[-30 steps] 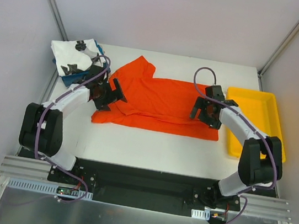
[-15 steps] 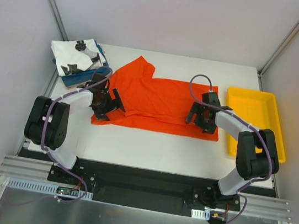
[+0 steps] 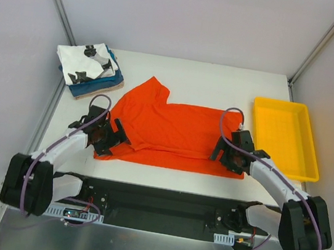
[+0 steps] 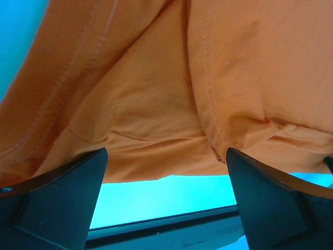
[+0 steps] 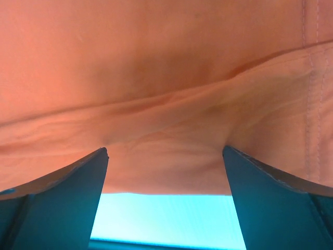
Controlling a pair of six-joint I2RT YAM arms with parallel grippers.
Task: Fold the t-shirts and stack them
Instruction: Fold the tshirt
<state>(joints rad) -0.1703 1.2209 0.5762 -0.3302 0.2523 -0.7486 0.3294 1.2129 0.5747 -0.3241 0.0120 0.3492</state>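
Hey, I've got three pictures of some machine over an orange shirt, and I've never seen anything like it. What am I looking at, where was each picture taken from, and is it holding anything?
This is a robot with two arms bolted at the near edge of a white table. The wide picture comes from a fixed camera above and behind them. Each close-up comes from a camera on one wrist, looking out between that arm's two dark fingers.

An orange-red t-shirt lies partly folded on the table. At the far left corner, a white printed tee lies folded on top of a blue tee. A yellow tray sits on the right with nothing in it.

The left end effector and the right end effector are both open at the shirt's near edge, one toward each end. Nothing is held.
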